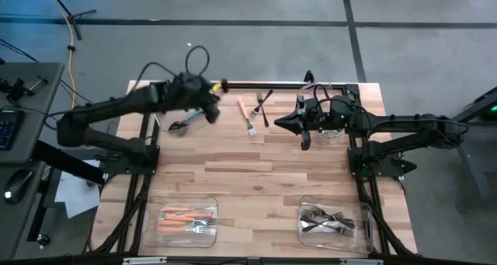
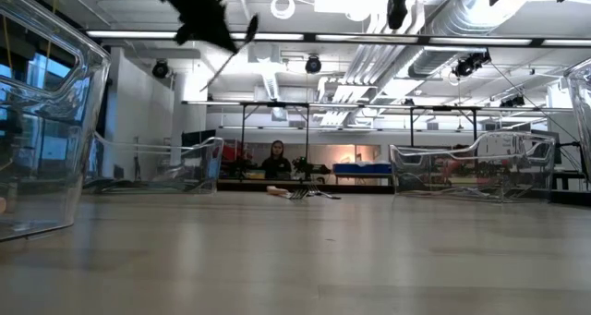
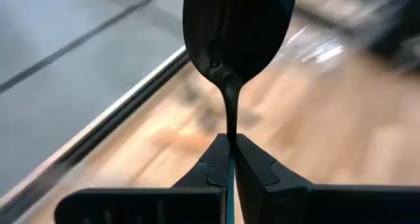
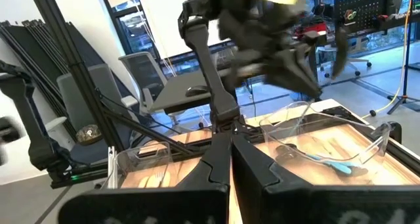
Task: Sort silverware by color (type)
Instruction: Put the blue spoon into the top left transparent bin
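left gripper [image 3: 231, 142] is clamped on the stem of a black spoon [image 3: 237, 33], bowl sticking out past the fingertips, raised above the table [image 1: 256, 172] near its far edge (blurred). bare wood lies between it and the near bins. three loose forks [image 1: 256, 109] lie just right of it. right gripper [image 1: 304, 143], closed and empty, hangs beyond them.

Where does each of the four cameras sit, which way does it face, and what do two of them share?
High: overhead, straight down on the table and both arms.
Low: at tabletop height, level across into the room; arms enter from above.
Left wrist: on the left arm, past the left gripper, jaws shut on a dark spoon.
Right wrist: on the right arm, past the right gripper, jaws shut, toward the left arm.
Shared: high and low both show the loose silverware.
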